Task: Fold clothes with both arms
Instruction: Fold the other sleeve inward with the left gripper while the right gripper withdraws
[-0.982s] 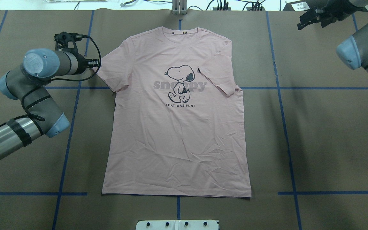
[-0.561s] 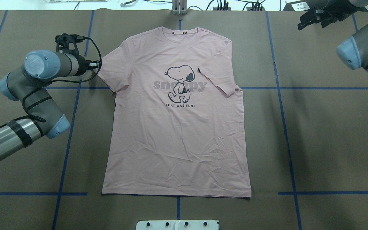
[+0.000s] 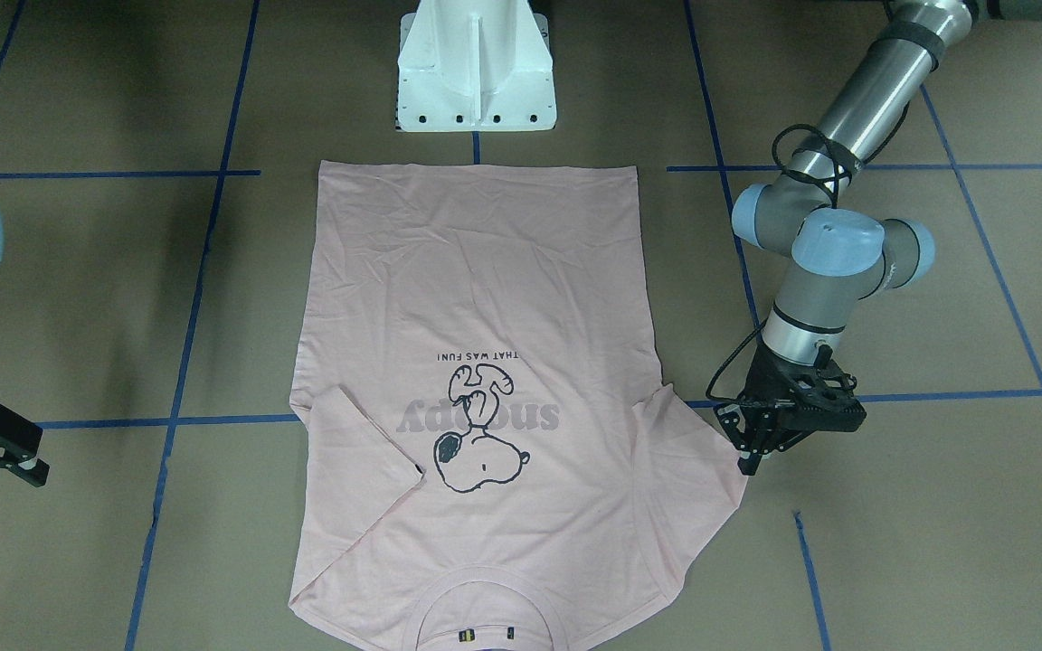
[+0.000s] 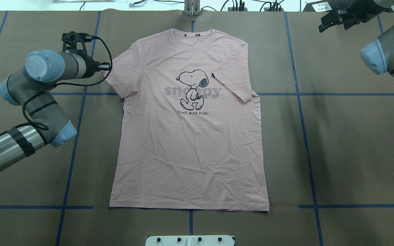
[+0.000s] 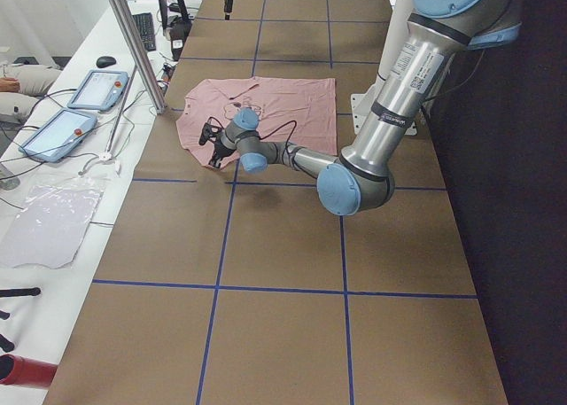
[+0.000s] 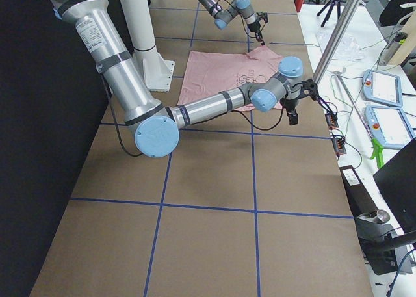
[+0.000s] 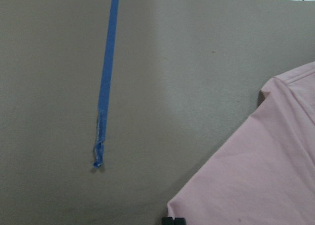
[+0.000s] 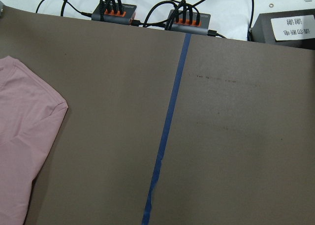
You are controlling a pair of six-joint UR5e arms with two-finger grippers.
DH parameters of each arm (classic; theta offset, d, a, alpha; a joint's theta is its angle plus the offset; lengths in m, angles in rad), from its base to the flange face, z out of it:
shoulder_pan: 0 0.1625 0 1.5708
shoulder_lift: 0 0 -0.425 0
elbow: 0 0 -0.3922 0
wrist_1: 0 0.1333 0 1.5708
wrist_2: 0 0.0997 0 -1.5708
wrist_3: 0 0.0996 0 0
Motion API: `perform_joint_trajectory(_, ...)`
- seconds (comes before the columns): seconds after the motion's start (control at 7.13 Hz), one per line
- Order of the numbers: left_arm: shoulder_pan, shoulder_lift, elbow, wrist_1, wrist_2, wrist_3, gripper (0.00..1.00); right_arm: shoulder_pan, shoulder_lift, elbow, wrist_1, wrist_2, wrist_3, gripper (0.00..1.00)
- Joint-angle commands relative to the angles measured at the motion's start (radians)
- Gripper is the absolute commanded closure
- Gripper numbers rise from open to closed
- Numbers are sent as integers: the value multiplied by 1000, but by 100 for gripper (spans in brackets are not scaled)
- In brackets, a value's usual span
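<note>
The pale pink Snoopy T-shirt point(image 4: 190, 143) lies flat and print up on the brown table. It also shows in the front view point(image 3: 476, 271). One sleeve point(image 4: 233, 82) is folded in over the chest. The other sleeve point(image 4: 121, 73) lies spread out. My left gripper point(image 4: 105, 67) is low at that sleeve's outer corner. Its fingertips stand together at the cloth's edge in the front view point(image 3: 745, 466) and in the left wrist view point(image 7: 172, 220). My right gripper point(image 4: 332, 25) hangs empty over the far right corner, away from the shirt, with its fingers apart point(image 3: 33, 457).
The white pedestal base point(image 3: 476, 63) stands just in front of the shirt's hem. Blue tape lines point(image 4: 304, 136) cross the table. Cable hubs point(image 8: 113, 11) and a metal post point(image 4: 192, 7) sit at the far edge. Tablets point(image 5: 89, 90) lie on the side bench.
My left gripper has moved a little to the right, up to the edge of the spread sleeve. The right arm and the shirt have not moved.
</note>
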Motion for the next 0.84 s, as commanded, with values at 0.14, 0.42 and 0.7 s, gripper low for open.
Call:
perform_joint_trajectory(0.14, 6, -112, -208, 452, -3, -20, 100, 0, -1, 1, 1, 0, 7, 0)
perform_joint_trajectory(0.42, 58, -227, -177, 578, 3, -110, 100, 0, 2, 1, 1, 0, 8, 0)
perform_joint_trajectory(0.7, 75, -368, 2, 584, 4, -171, 100, 0, 3, 1, 1, 0, 10, 0)
